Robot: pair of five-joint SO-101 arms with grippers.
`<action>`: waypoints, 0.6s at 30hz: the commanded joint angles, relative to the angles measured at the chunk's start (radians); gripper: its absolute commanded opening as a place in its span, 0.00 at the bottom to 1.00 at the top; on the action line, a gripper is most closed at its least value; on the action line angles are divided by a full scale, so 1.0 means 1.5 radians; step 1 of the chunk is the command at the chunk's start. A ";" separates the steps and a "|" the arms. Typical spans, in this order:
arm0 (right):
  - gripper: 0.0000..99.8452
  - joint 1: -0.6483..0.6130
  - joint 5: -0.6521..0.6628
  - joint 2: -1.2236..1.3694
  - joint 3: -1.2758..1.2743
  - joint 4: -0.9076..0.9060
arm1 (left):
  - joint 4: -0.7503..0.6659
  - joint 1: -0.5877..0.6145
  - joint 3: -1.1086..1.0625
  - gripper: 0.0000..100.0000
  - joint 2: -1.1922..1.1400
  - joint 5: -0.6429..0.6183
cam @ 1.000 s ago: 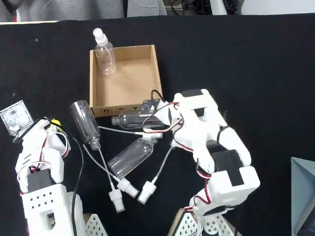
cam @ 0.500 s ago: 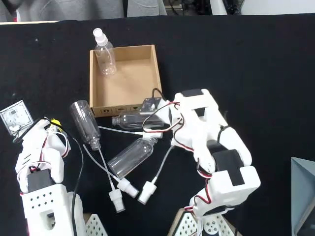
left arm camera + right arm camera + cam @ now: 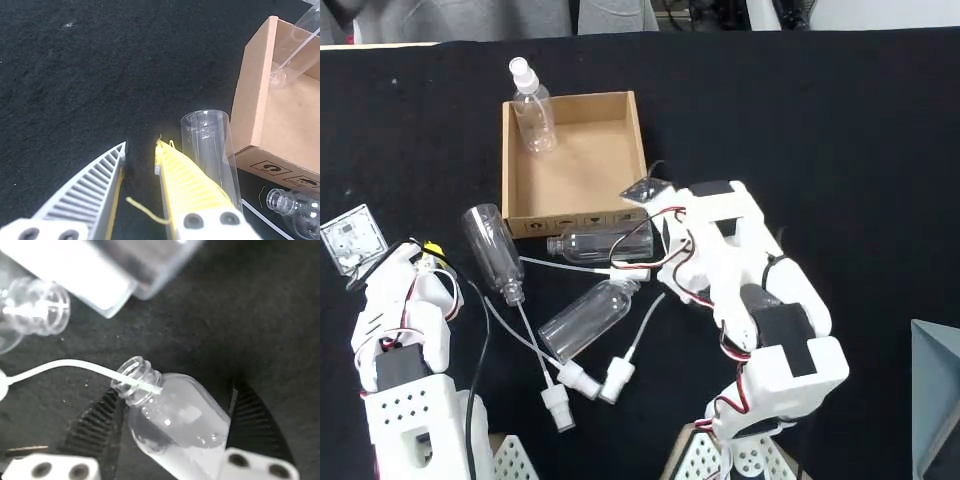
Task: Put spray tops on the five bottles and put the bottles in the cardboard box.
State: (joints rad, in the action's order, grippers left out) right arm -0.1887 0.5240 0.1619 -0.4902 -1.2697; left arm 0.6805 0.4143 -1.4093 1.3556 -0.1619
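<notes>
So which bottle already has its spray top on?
The bottle resting on the cardboard box's far corner: its white spray top is fitted. The other four lie capless.

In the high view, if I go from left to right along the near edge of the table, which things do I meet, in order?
left arm → three spray tops → right arm → grey object
</notes>
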 commanded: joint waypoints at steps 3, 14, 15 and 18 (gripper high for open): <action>0.27 0.010 -0.045 0.009 0.021 0.006 | -0.014 0.007 0.012 0.08 0.012 0.005; 0.42 -0.003 0.009 0.009 0.016 0.000 | -0.014 0.007 0.012 0.08 0.012 0.005; 0.41 -0.002 0.028 0.009 0.016 0.000 | -0.014 0.007 0.011 0.08 0.012 0.005; 0.39 0.002 0.076 0.009 0.016 -0.001 | -0.014 0.007 0.011 0.08 0.012 0.005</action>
State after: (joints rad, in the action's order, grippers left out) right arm -0.1857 0.5669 0.1726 -0.4918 -1.2712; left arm 0.6805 0.4143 -1.4093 1.3556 -0.1619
